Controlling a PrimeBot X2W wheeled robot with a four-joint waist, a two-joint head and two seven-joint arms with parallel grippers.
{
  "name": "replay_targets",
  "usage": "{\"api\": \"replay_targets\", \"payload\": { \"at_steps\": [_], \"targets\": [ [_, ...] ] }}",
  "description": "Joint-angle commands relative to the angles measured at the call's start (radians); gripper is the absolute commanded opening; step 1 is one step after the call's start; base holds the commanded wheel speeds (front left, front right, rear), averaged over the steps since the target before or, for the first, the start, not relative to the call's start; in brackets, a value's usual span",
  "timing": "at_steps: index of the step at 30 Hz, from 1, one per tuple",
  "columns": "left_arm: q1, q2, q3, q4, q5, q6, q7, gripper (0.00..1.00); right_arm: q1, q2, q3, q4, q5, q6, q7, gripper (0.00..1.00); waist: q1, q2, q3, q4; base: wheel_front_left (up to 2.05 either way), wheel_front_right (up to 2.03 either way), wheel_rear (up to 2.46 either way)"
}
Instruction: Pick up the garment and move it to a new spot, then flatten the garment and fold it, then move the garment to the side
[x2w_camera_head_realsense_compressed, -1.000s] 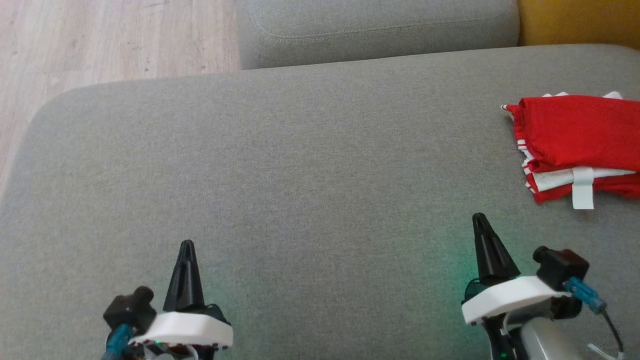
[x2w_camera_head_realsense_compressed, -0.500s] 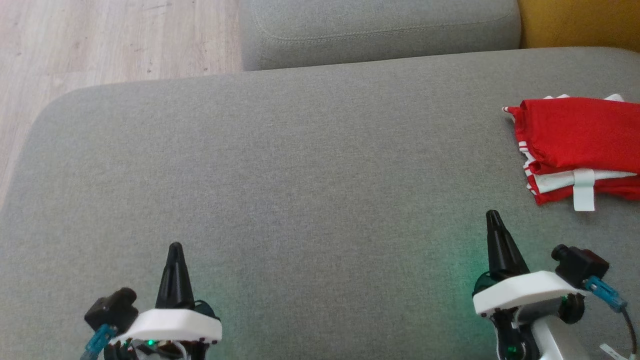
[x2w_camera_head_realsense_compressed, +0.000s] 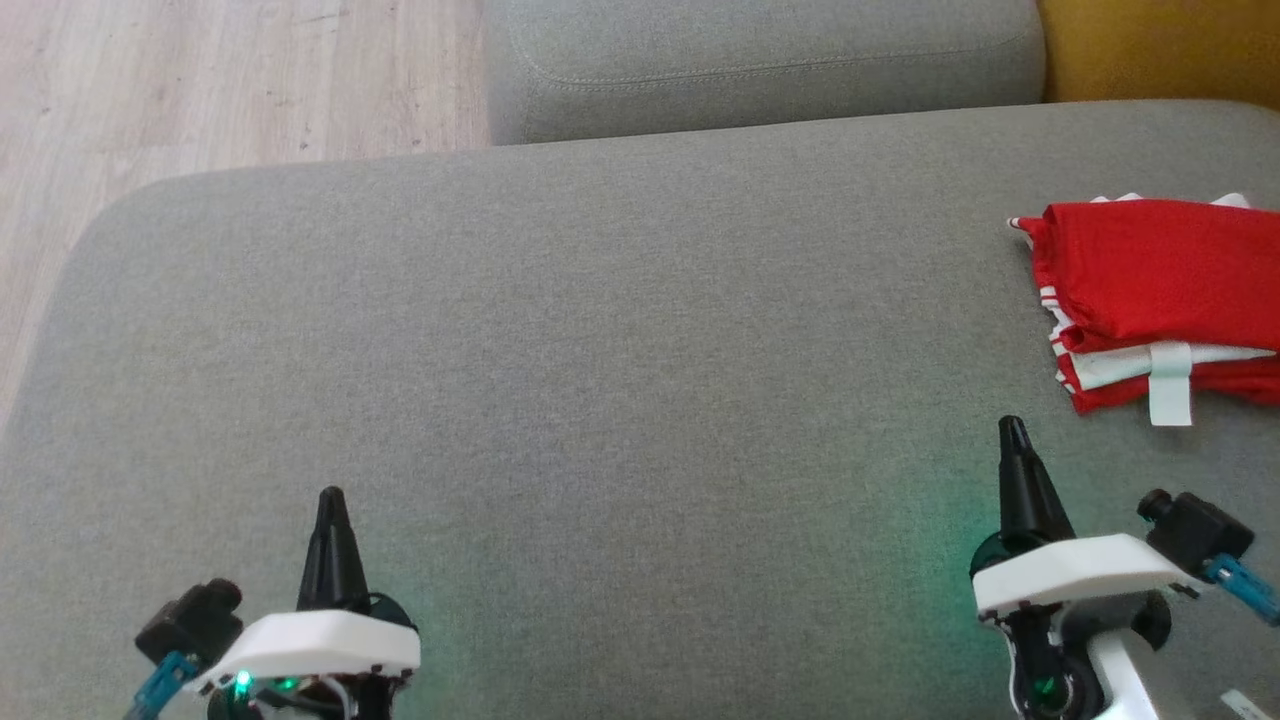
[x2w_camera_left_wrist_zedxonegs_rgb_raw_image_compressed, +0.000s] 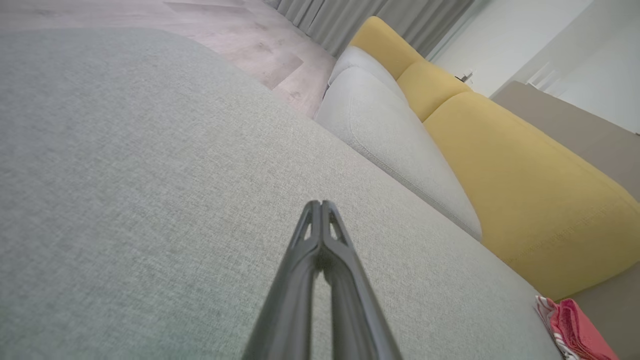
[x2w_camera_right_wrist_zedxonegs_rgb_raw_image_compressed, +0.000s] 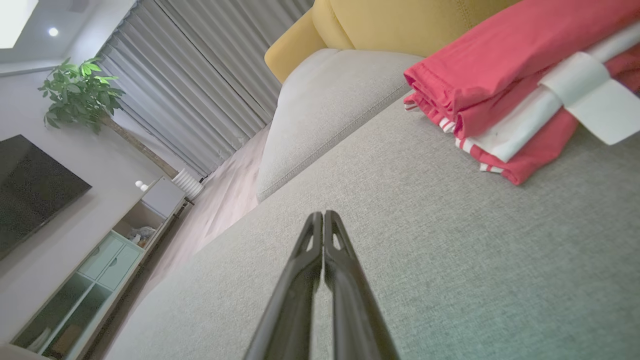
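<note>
From the head camera, the folded red-and-white garment lies at the far right of the grey sofa seat, running off the frame's right edge, with a white strip hanging over its near side. The left gripper sits at the lower left above bare upholstery, fingers pinched together on nothing. The right gripper sits at the lower right, likewise clenched and empty, its tip near the garment's front corner but clear of it. Pale wood floor shows at the upper left, a grey cushion along the top, and a yellow cushion in the top right corner. In the left wrist view, the closed fingers point across the seat, and the garment shows in the bottom right corner, well away. In the right wrist view, the two fingers meet at their tips over the fabric; the garment lies ahead to the upper right, its folded layers stacked, apart from the fingertips. A potted plant and grey curtains stand beyond.
</note>
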Motion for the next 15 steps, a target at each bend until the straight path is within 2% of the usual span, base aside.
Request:
{"api": "replay_targets", "payload": {
  "at_steps": [1, 15],
  "targets": [
    [-0.05, 0.003, 0.028, -0.032, -0.024, -0.007, 0.005, 0.0, -0.033, -0.014, 0.0, -0.039, 0.029, 0.002, 0.005, 0.0, 0.0, 0.0, 0.0, 0.0, 0.0, 0.0, 0.0],
    [-0.054, 0.003, 0.062, -0.039, -0.162, -0.023, 0.046, 0.0, -0.03, -0.017, -0.026, -0.056, 0.182, 0.003, 0.042, 0.0, -0.0001, 0.0, -0.006, 0.005, 0.0, 0.0, 0.0]
  ]
}}
